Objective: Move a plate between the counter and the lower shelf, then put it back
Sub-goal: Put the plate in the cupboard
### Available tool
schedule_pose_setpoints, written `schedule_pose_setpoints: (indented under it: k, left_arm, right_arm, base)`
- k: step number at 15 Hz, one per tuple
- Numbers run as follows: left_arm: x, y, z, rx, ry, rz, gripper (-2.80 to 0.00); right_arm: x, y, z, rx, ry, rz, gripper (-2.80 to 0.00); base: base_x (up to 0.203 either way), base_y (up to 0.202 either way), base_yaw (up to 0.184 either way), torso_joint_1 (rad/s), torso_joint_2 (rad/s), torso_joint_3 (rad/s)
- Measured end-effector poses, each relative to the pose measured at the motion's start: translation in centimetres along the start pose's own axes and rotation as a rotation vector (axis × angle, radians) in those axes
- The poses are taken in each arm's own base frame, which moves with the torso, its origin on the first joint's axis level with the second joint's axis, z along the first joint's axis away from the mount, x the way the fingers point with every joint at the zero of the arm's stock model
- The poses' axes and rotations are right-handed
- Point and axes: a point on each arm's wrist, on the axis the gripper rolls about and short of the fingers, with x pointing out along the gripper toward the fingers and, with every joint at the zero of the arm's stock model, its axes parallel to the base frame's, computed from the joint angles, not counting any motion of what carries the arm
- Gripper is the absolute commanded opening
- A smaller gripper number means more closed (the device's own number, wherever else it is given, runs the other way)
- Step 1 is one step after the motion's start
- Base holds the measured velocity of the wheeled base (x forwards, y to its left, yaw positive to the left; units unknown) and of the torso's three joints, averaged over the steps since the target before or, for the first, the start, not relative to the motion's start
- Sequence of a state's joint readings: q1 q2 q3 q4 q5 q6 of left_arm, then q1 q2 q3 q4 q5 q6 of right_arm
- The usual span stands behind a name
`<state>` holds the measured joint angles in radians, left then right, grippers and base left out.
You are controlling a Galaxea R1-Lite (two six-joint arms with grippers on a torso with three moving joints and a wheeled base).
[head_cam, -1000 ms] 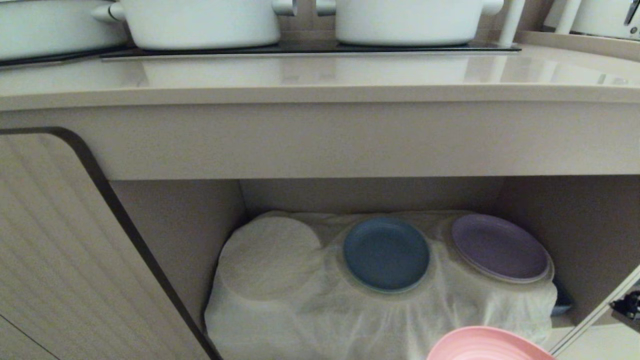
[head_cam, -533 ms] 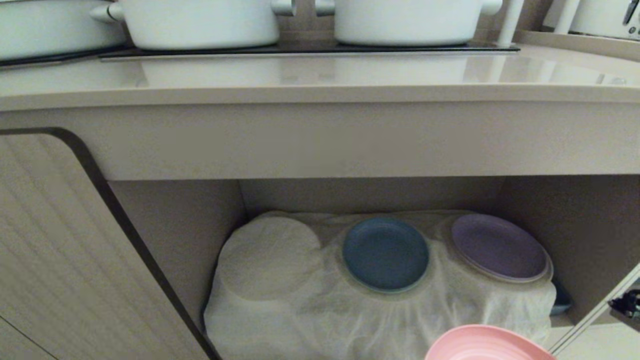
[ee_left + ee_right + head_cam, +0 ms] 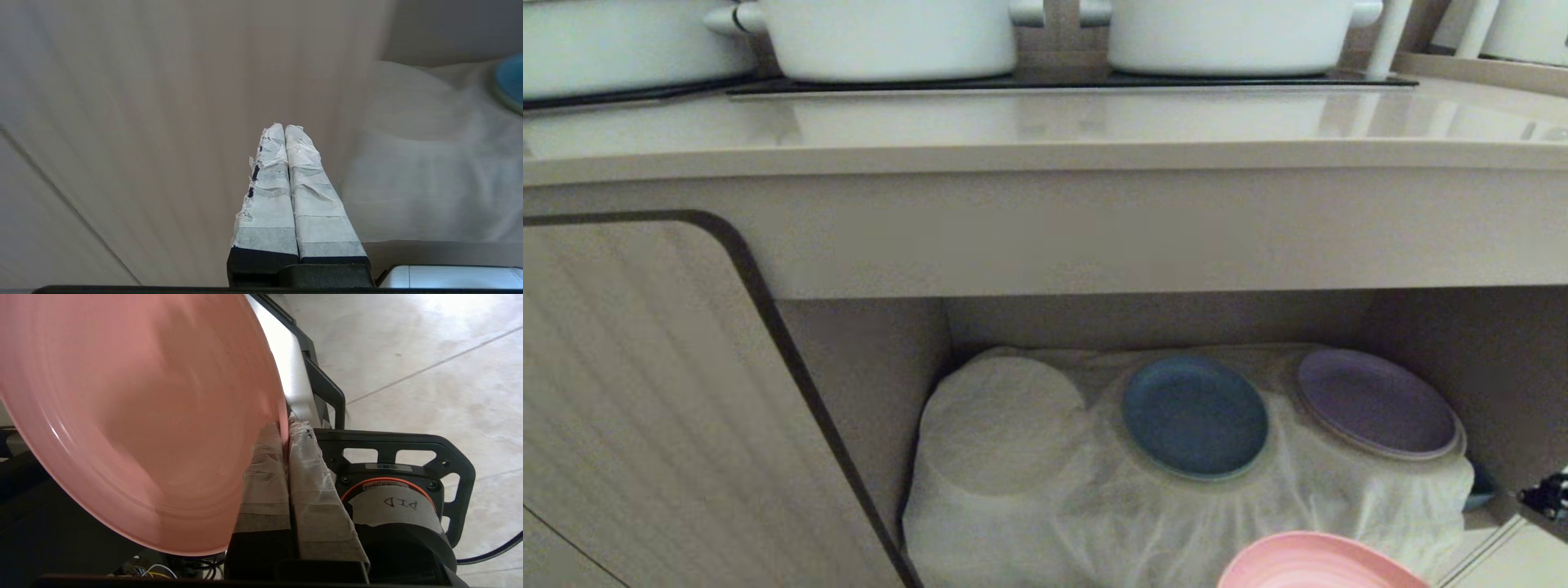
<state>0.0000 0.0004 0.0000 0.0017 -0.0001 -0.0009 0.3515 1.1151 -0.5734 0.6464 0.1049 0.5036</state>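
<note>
Reading upside down on a strip of tape near the lower right of the right wrist view, the handwritten letters "PID" (image 3: 401,503) are the only writing legible; a small printed label above them is too fine to make out. The right gripper (image 3: 287,430) has its two tape-wrapped fingers (image 3: 265,473) clenched on the rim of the pink plate (image 3: 135,416), which fills the upper left of that view, tilted, above a pale tiled floor (image 3: 429,355). In the head view the plate shows only as a pink arc at the bottom edge, right of centre, in front of the lower shelf (image 3: 866,367). A wrinkled white cloth (image 3: 1176,523) drapes the shelf; on it lie a blue plate (image 3: 1194,415) at centre and a purple plate (image 3: 1376,402) to its right, apart from each other. A ribbed cabinet door (image 3: 645,408) fills the lower left. Along the top runs the beige counter (image 3: 1045,131), glossy, with a black cooktop (image 3: 1062,80) bearing two white pots (image 3: 890,33). The left gripper (image 3: 284,127), fingers pressed together on nothing, points at the cabinet door beside the cloth.
</note>
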Motion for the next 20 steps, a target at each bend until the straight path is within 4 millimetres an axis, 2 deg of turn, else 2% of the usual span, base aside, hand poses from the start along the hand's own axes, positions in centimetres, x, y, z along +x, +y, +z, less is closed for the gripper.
schedule_pose_setpoints:
  k: [13,20]
  left_arm:
    - [0.0,0.0,0.0,0.0,0.0,0.0,-2.8]
    - [0.0,0.0,0.0,0.0,0.0,0.0,-2.8]
  right_arm:
    - [0.04,-0.02,-0.02,-0.001,0.004,-0.002,-2.8]
    - [0.23,-0.09,-0.13,-0.001,0.012,-0.006,-2.8]
  base:
    - [0.0,0.195,-0.001,0.003,0.0,0.002]
    - [0.0,0.015,0.0,0.0,0.0,0.0]
